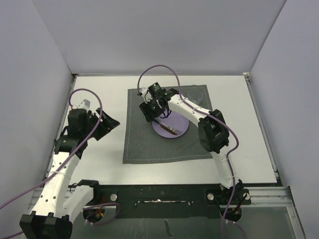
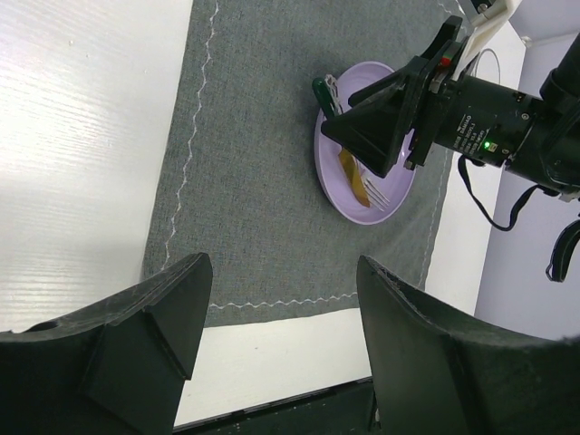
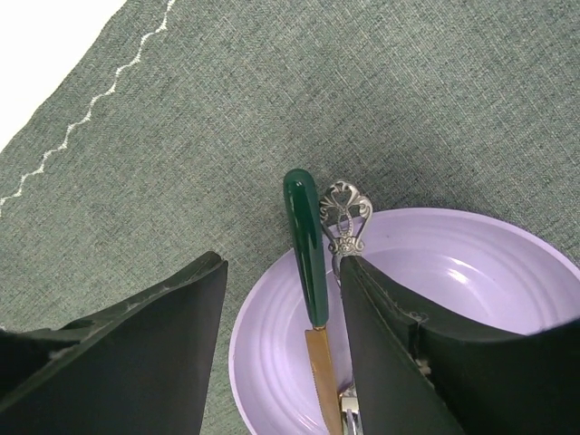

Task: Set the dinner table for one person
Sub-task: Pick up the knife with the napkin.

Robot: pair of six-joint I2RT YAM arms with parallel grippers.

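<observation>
White counter (image 1: 249, 114) lies bare on both sides of the grey placemat (image 1: 144, 144). The right claw (image 3: 283, 267) hangs spread astride a green-handled knife (image 3: 305, 245) at the lilac plate (image 3: 272, 344) rim. The left claw (image 2: 281, 263) is spread by the placemat's left edge.

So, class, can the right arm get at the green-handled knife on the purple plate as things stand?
Probably yes: the right end effector hangs open over the knife, handle between its fingers, nothing covering it. The fork close beside could get pinched too.
</observation>
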